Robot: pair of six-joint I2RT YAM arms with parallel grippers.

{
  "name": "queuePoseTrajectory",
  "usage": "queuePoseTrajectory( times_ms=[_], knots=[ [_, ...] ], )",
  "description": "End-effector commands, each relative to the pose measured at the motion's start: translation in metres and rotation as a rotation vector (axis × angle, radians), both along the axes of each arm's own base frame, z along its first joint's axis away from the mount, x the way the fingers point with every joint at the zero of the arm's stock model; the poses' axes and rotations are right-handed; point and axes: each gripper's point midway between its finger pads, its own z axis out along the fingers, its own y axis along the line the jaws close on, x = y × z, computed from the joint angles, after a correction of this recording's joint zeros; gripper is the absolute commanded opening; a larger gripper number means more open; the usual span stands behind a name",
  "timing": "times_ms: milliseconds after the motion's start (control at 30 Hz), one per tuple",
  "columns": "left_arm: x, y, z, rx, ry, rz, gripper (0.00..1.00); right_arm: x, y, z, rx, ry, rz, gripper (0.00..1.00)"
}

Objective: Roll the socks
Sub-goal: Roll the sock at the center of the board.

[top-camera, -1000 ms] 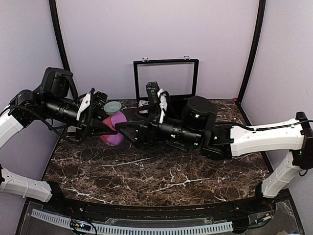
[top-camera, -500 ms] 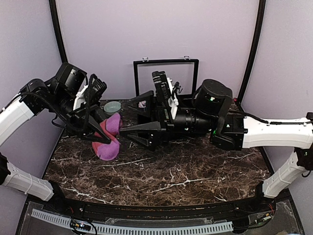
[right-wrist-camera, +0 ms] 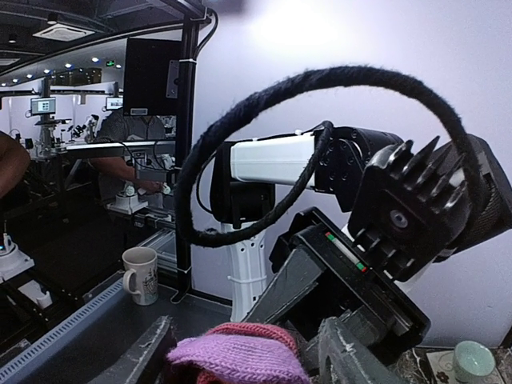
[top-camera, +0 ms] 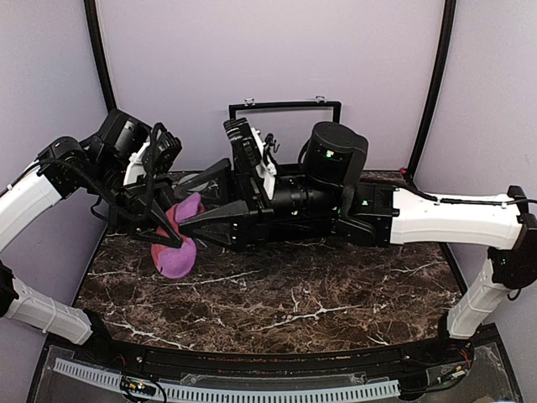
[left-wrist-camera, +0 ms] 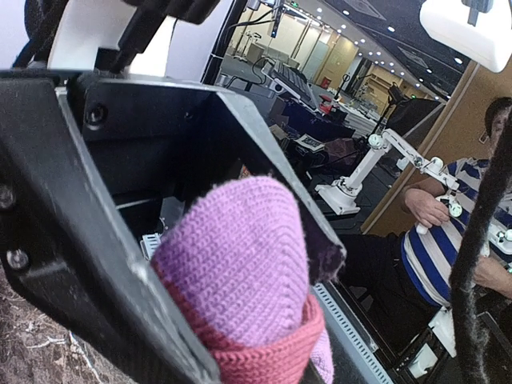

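The maroon sock with the purple toe (top-camera: 174, 252) is bunched into a lump at the left of the marble table (top-camera: 294, 294). My left gripper (top-camera: 165, 228) is shut on it from the left; the purple toe and maroon band fill the space between its fingers in the left wrist view (left-wrist-camera: 240, 280). My right gripper (top-camera: 186, 206) reaches in from the right with its jaws spread wide. The sock's top (right-wrist-camera: 240, 352) sits between its fingertips. The salmon-pink sock is hidden behind the right arm.
A black open frame (top-camera: 285, 134) stands at the back of the table. A small mint bowl (right-wrist-camera: 470, 360) sits on the table near the left arm, seen clearly only in the right wrist view. The right arm (top-camera: 403, 214) stretches across the table's middle.
Both grippers have moved left and toward the front with the sock. The sock bundle hangs nearer. The right arm's wrist has swung up and left, covering most of the bowl and the pink sock.
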Motion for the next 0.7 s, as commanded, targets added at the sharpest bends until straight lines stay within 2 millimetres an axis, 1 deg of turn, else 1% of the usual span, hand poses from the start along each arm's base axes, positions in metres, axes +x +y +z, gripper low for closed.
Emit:
queuePoseTrajectory(
  times_ms=[0,67,200,233,367,433,467,500,600,667],
  knots=[
    [-0.002,0.003,0.008,-0.029,0.031,-0.023,0.0,-0.011,0.006,0.001,0.001,-0.014,0.065,0.54],
    [-0.003,0.004,0.011,-0.036,0.041,-0.032,0.0,-0.014,0.006,-0.001,-0.006,-0.012,0.085,0.45],
    [-0.004,0.004,0.013,-0.041,0.042,-0.033,0.0,-0.014,0.004,0.003,0.01,-0.004,0.098,0.12],
    [-0.003,0.004,0.011,-0.035,0.031,-0.024,0.0,-0.013,0.002,0.006,0.021,0.0,0.092,0.08],
    [0.005,0.003,0.0,-0.002,-0.049,0.036,0.0,-0.009,-0.001,0.009,0.027,0.018,0.066,0.08],
    [0.012,0.002,-0.008,0.021,-0.115,0.081,0.0,-0.004,0.001,0.007,0.012,0.027,0.036,0.03],
    [0.022,-0.001,-0.013,0.047,-0.16,0.131,0.04,-0.001,0.002,0.005,0.002,0.031,0.017,0.0],
    [0.033,-0.003,-0.019,0.075,-0.216,0.188,0.13,0.006,0.005,0.003,-0.013,0.04,-0.022,0.0],
    [0.067,-0.004,-0.027,0.128,-0.388,0.348,0.29,0.032,0.017,-0.011,-0.095,0.07,-0.167,0.0],
    [0.082,-0.002,-0.03,0.14,-0.468,0.427,0.31,0.046,0.022,-0.018,-0.118,0.088,-0.246,0.0]
  ],
)
